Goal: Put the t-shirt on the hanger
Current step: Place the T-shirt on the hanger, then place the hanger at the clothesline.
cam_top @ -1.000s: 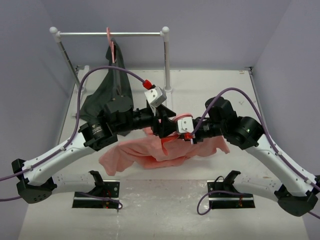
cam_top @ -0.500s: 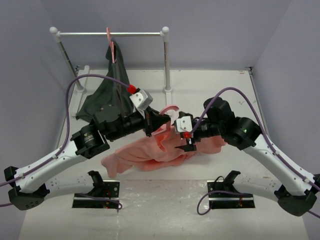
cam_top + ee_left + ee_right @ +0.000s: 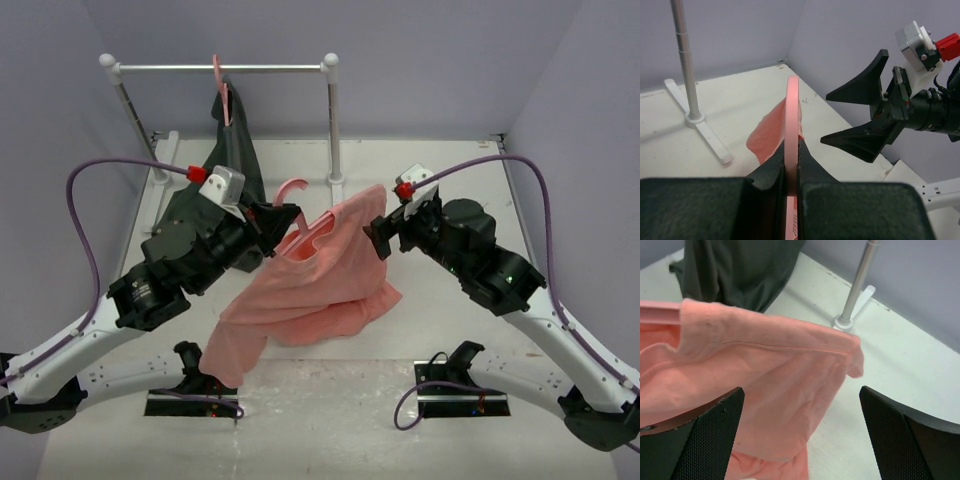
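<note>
The pink hanger (image 3: 293,208) is up off the table, hook pointing up. My left gripper (image 3: 278,224) is shut on it just below the hook; in the left wrist view the thin pink bar (image 3: 791,112) is pinched between the jaws of that gripper (image 3: 791,167). The salmon t-shirt (image 3: 312,282) drapes from the hanger, its lower left end hanging toward the table's near edge. My right gripper (image 3: 379,238) is open beside the shirt's right shoulder with nothing in it. In the right wrist view the shirt (image 3: 765,372) fills the space ahead of the right gripper (image 3: 800,392), and the hanger's arm (image 3: 659,315) pokes out at left.
A white clothes rail (image 3: 225,68) stands at the back, with a dark grey-green garment (image 3: 225,175) hung on another pink hanger. The rail's right post (image 3: 332,120) and its foot (image 3: 700,122) stand close behind the lifted shirt. Grey walls close in on three sides.
The left gripper shut on the hanger and raised it, lifting the t-shirt off the table. The right gripper opened, let go and drew back to the right.
</note>
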You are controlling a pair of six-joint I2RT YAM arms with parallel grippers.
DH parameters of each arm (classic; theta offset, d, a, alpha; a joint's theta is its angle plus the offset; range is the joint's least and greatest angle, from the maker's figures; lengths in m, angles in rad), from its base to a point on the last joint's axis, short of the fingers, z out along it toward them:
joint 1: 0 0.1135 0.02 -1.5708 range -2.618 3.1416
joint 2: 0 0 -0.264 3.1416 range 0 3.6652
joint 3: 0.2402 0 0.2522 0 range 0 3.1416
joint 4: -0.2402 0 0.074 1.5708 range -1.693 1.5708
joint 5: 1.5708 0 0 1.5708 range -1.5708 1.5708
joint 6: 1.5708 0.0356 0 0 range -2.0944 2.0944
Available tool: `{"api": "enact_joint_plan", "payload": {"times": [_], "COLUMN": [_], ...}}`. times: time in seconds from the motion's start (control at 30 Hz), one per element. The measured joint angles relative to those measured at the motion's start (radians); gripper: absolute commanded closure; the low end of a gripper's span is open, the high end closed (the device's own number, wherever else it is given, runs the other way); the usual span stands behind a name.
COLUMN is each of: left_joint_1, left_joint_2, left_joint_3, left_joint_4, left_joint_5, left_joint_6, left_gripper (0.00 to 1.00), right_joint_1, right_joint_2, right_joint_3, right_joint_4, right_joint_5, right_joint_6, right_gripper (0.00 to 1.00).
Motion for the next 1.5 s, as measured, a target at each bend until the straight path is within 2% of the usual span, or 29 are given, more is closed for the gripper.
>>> {"api": "enact_joint_plan", "payload": {"times": [0.13,0.23,0.33,0.5,0.67,0.77,0.8,0.83,0.87,0.9,0.93,1.03,1.13,1.33,1.4,1.43,1.47,1.5], "left_joint_1": [0.0,0.0,0.0,0.0,-0.001,0.0,0.0,0.0,0.0,0.0,0.0,0.0,0.0,0.0,0.0,0.0,0.001,0.003], "left_joint_2": [-0.001,-0.002,0.022,0.169,0.398,0.481,0.492,0.494,0.494,0.494,0.494,0.495,0.505,0.557,0.579,0.591,0.601,0.611], "left_joint_3": [0.031,0.049,0.063,0.162,0.376,0.477,0.492,0.501,0.508,0.516,0.525,0.551,0.597,0.721,0.76,0.779,0.793,0.807], "left_joint_4": [-0.015,-0.002,0.054,0.178,0.169,0.168,0.166,0.155,0.143,0.133,0.124,0.098,0.075,0.062,0.061,0.06,0.05,0.039], "left_joint_5": [-0.074,-0.139,-0.189,-0.347,-0.578,-0.666,-0.689,-0.712,-0.731,-0.746,-0.76,-0.791,-0.813,-0.849,-0.857,-0.859,-0.859,-0.858], "left_joint_6": [-0.041,-0.06,-0.055,0.011,0.102,0.13,0.135,0.135,0.134,0.134,0.133,0.143,0.182,0.321,0.362,0.377,0.384,0.386], "left_gripper": [1.0,1.0,1.0,1.0,1.0,1.0,1.0,1.0,1.0,1.0,1.0,1.0,1.0,1.0,1.0,1.0,1.0,1.0], "right_joint_1": [-0.016,-0.017,0.033,0.318,0.651,0.784,0.814,0.831,0.839,0.841,0.841,0.844,0.852,0.903,0.921,0.927,0.929,0.93], "right_joint_2": [-0.012,-0.038,-0.087,-0.099,0.054,0.175,0.216,0.259,0.302,0.347,0.388,0.448,0.441,0.357,0.355,0.355,0.355,0.355], "right_joint_3": [0.034,0.065,0.054,0.001,0.009,0.051,0.073,0.104,0.138,0.176,0.209,0.23,0.194,0.003,-0.019,-0.026,-0.03,-0.032], "right_joint_4": [-0.009,-0.009,0.019,0.045,0.018,-0.016,-0.029,-0.058,-0.079,-0.093,-0.1,-0.103,-0.097,-0.022,-0.015,-0.013,-0.011,-0.011], "right_joint_5": [0.069,-0.019,-0.106,-0.053,0.224,0.386,0.43,0.48,0.525,0.57,0.611,0.698,0.74,0.759,0.757,0.757,0.757,0.757], "right_joint_6": [0.16,0.298,0.435,0.582,0.668,0.698,0.705,0.717,0.732,0.744,0.751,0.769,0.787,0.854,0.877,0.886,0.893,0.9], "right_gripper": [0.01,0.01,0.01,0.01,0.01,0.02,0.05,0.13,0.43,0.79,1.0,1.0,1.0,1.0,0.96,0.81,0.39,0.12]}}
